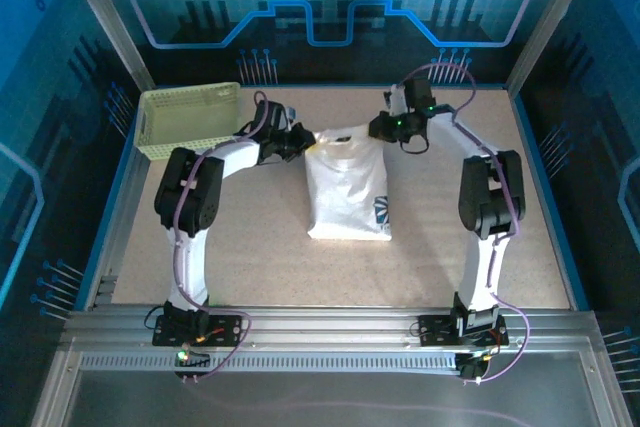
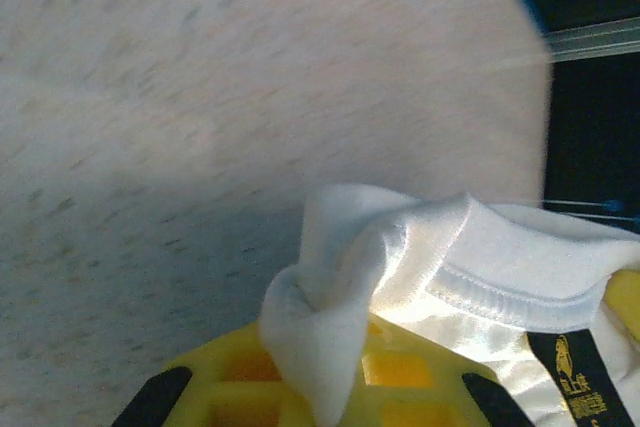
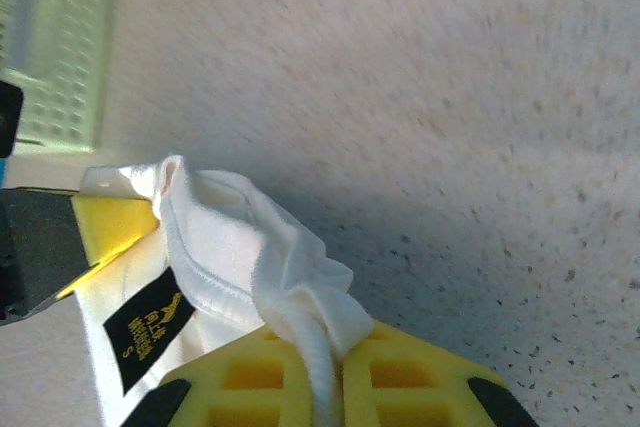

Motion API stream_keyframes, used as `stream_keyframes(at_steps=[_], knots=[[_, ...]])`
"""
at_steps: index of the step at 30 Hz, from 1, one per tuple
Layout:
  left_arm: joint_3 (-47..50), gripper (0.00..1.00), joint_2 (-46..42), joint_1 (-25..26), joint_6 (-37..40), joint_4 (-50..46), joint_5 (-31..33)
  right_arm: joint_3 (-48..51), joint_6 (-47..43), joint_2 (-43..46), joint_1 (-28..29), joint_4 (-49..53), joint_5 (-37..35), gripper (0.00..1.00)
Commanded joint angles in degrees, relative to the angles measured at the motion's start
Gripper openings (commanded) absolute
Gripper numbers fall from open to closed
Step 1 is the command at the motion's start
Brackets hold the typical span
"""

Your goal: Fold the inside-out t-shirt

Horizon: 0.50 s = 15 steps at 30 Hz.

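The white t-shirt (image 1: 347, 192) lies as a narrow folded strip in the middle of the table, its blue-and-dark graphic (image 1: 382, 211) at the near right corner. Its far end is lifted off the table between the two grippers. My left gripper (image 1: 302, 139) is shut on the cloth at the collar's left side, and a bunched fold (image 2: 330, 332) is squeezed between its yellow fingers (image 2: 420, 372). My right gripper (image 1: 385, 129) is shut on the right side, a ribbed hem (image 3: 320, 357) pinched between its yellow pads (image 3: 410, 372). A black label (image 3: 145, 332) hangs inside the collar (image 2: 520, 282).
A pale yellow-green lattice basket (image 1: 188, 117) stands at the back left, just behind the left arm. The speckled tabletop (image 1: 250, 217) lies bare to both sides of the shirt. Metal frame posts and blue walls enclose the table.
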State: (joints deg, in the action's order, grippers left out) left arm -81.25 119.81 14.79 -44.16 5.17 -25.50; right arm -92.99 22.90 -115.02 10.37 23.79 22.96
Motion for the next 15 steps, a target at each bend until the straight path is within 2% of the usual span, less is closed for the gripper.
stream_keyframes(at_steps=[1,7,9,12,15], knots=[[-4.3,0.00,-4.2,-0.7,-2.3,5.6,-2.2,-5.7,1.3,2.7,-2.2,-1.8,-0.1,0.00],[-17.1,0.00,-2.0,-1.1,-2.3,9.2,-3.9,-19.8,1.9,0.6,-3.1,0.5,0.3,0.00],[-19.1,0.00,-2.2,-1.1,-1.6,11.1,-4.6,-21.2,2.1,1.6,-3.3,-0.4,0.1,0.00],[-15.6,0.00,-5.0,-0.9,-0.5,16.8,-6.3,-17.8,1.8,5.5,-3.2,-4.4,0.6,0.00],[-4.7,0.00,-9.5,-0.5,1.1,25.7,-7.6,-8.0,0.9,11.1,-2.6,-10.4,1.4,0.00]])
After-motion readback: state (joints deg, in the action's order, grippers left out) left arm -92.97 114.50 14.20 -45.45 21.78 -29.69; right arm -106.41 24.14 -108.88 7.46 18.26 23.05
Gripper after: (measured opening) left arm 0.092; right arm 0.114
